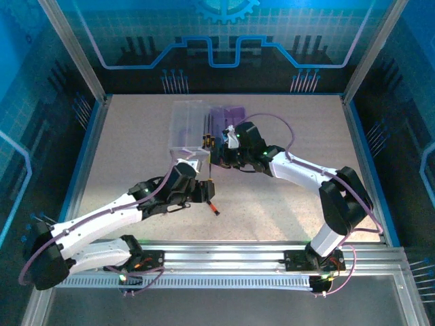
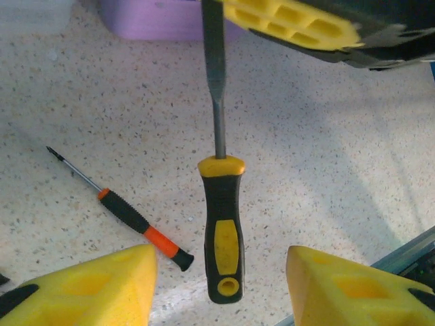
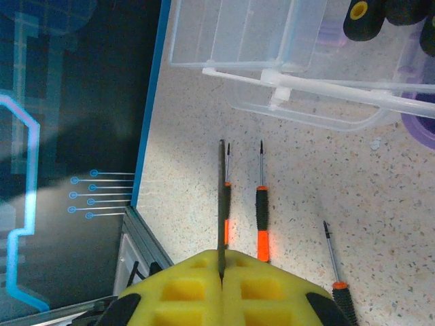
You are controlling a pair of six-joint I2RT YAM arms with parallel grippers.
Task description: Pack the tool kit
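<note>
A yellow-and-black screwdriver (image 2: 224, 231) hangs above the table. My right gripper (image 3: 221, 272) is shut on its flat metal shaft (image 3: 221, 197), and its yellow pads (image 2: 292, 20) show at the top of the left wrist view. My left gripper (image 2: 221, 288) is open, with the handle between its pads (image 2: 88, 285) and touching neither. The purple case (image 1: 230, 114) with its clear lid (image 1: 187, 125) lies open just behind both grippers (image 1: 216, 173). Slim orange-and-black screwdrivers lie on the table (image 2: 132, 219), (image 3: 262, 217), (image 3: 227, 204), (image 3: 338, 275).
The open clear lid (image 3: 272, 41) lies just beyond the loose screwdrivers, with black-and-yellow handles (image 3: 357, 12) in the case behind it. A blue-edged frame (image 1: 92, 129) borders the speckled table. An aluminium rail (image 1: 224, 255) runs along the near edge.
</note>
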